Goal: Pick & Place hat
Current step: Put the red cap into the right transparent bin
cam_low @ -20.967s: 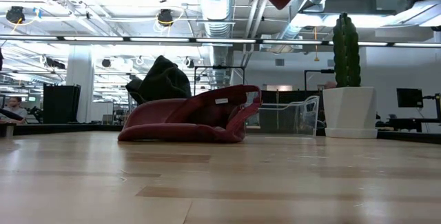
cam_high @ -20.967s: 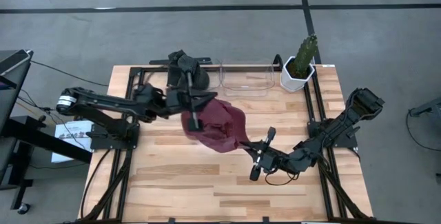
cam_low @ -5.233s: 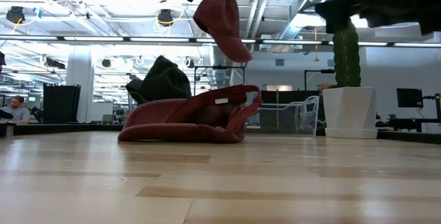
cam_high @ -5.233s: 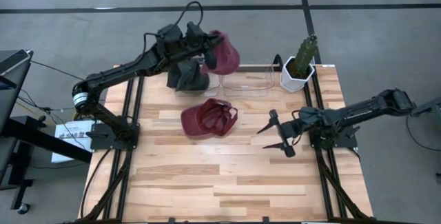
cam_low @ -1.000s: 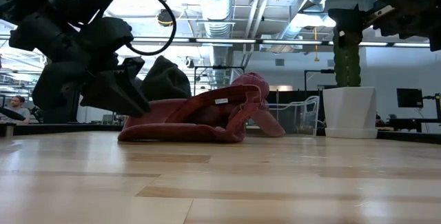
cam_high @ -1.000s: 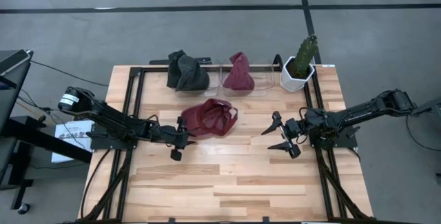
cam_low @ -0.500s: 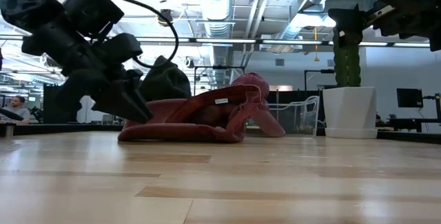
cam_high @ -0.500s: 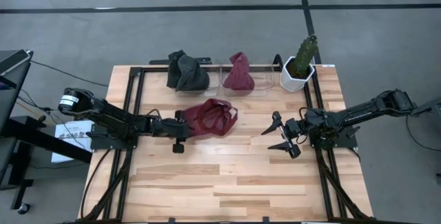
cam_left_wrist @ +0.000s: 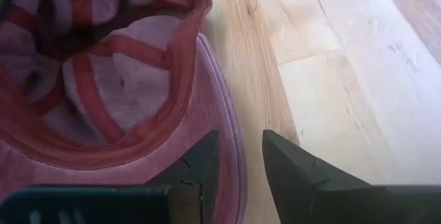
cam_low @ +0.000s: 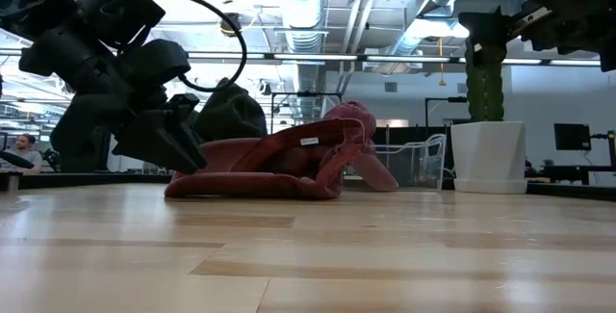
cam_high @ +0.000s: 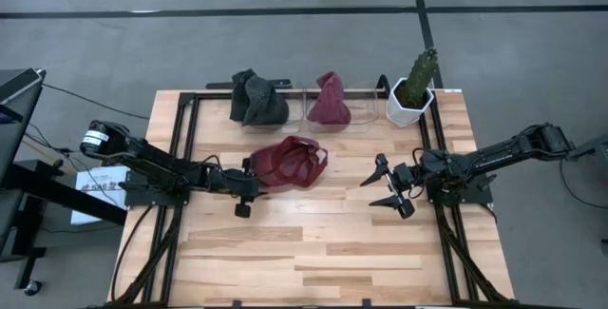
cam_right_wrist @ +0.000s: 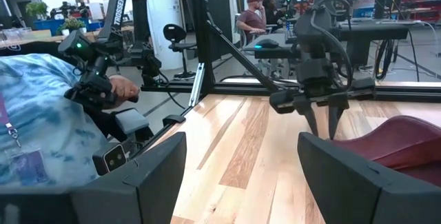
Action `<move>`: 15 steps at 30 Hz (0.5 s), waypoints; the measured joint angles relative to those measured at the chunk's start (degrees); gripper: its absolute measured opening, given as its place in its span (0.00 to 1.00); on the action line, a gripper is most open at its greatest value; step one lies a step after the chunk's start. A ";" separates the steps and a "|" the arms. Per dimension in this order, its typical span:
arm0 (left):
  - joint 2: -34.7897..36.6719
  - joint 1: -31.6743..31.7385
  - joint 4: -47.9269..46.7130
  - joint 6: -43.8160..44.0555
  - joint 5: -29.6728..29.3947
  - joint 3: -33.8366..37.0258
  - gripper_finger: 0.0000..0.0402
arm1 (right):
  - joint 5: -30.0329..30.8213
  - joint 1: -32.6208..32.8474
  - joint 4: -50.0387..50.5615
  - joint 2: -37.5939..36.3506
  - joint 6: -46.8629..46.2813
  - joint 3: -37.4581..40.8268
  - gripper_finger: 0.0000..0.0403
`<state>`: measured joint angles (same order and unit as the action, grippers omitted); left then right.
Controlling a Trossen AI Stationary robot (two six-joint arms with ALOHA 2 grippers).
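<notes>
While right hand [cam_high: 389,184] hovers wide open, left hand [cam_high: 244,187] half-open straddles red hat [cam_high: 288,163] brim.

Your left pincer [cam_high: 241,187] has dropped from up by the clear bin [cam_high: 339,107] to bench level, at the edge of the maroon hat [cam_high: 288,163] lying open in the middle. The second maroon hat [cam_high: 329,101] it carried aloft seconds ago now sits in that bin. Right now, your left pincer is holding still by the brim.
</notes>
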<state>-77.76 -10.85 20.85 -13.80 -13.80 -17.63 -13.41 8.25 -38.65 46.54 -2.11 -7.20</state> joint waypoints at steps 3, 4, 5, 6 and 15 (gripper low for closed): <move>0.00 0.05 -0.22 -0.81 -0.11 0.00 0.27 | -0.02 0.00 0.00 0.00 0.02 0.00 0.67; 0.00 0.05 -0.26 -0.85 -0.11 0.00 0.27 | -0.02 -0.02 0.00 0.00 0.02 0.00 0.67; 0.00 0.05 -0.31 -0.92 -0.11 0.00 0.27 | -0.02 -0.02 -0.02 0.00 0.02 0.00 0.67; 0.00 -0.01 -0.42 -0.92 -0.12 0.00 0.27 | -0.01 -0.01 -0.01 0.00 0.02 0.00 0.67; -2.08 -0.07 -2.24 -0.97 -3.16 0.02 0.27 | -0.02 0.00 -0.02 0.00 -0.44 0.00 0.67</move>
<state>-79.84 -10.93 18.61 -14.76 -16.96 -17.61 -13.43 8.25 -38.67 46.54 -2.55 -7.20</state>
